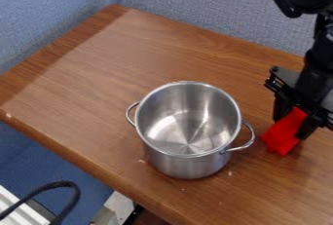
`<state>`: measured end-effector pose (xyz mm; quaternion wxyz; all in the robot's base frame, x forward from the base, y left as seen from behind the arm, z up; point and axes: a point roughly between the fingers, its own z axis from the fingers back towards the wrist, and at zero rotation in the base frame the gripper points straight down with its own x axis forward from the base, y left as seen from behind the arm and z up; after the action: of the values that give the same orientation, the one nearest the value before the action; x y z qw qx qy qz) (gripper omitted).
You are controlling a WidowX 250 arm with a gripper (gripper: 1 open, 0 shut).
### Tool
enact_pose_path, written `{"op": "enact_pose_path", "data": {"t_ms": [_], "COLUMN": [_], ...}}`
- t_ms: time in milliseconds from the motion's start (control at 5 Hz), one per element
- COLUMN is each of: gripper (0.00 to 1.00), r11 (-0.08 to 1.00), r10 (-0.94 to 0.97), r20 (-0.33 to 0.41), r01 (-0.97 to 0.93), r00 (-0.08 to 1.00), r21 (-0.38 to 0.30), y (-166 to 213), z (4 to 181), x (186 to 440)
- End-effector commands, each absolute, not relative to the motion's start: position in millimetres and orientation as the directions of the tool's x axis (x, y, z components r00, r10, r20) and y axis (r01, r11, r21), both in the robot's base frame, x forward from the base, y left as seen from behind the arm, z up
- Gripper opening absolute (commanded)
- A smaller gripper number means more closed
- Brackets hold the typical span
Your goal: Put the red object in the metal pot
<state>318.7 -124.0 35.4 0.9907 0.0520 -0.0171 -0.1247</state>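
Because the block (287,135) must go into the pot (190,129) on its left, my end effector (298,115) is closed on its top.

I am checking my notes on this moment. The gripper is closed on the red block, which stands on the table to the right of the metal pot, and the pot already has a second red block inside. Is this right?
Not quite. The camera view shows the metal pot empty: only its shiny bottom is visible. The rest holds: the gripper is closed on the red block, at the table surface right of the pot.
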Motion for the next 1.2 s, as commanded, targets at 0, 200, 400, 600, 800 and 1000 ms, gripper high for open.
{"op": "enact_pose_path", "data": {"t_ms": [0, 200, 400, 600, 800, 1000], "gripper": [0.00, 0.00, 0.00, 0.00, 0.00, 0.00], "r11": [0.966, 0.966, 0.965, 0.965, 0.965, 0.964], "r10": [-0.224, -0.226, -0.228, -0.231, -0.232, -0.236], "r20": [-0.048, -0.054, -0.060, -0.070, -0.076, -0.086], "r01": [0.228, 0.231, 0.234, 0.237, 0.240, 0.244], "r00": [0.973, 0.973, 0.972, 0.971, 0.970, 0.968], "r21": [0.121, 0.119, 0.117, 0.112, 0.110, 0.107], "y": [-106.8, -106.0, -105.2, -104.3, -103.4, -102.3], "z": [20.5, 21.1, 21.9, 24.1, 25.2, 26.7], "x": [309.6, 309.5, 309.3, 308.8, 308.6, 308.2]}}
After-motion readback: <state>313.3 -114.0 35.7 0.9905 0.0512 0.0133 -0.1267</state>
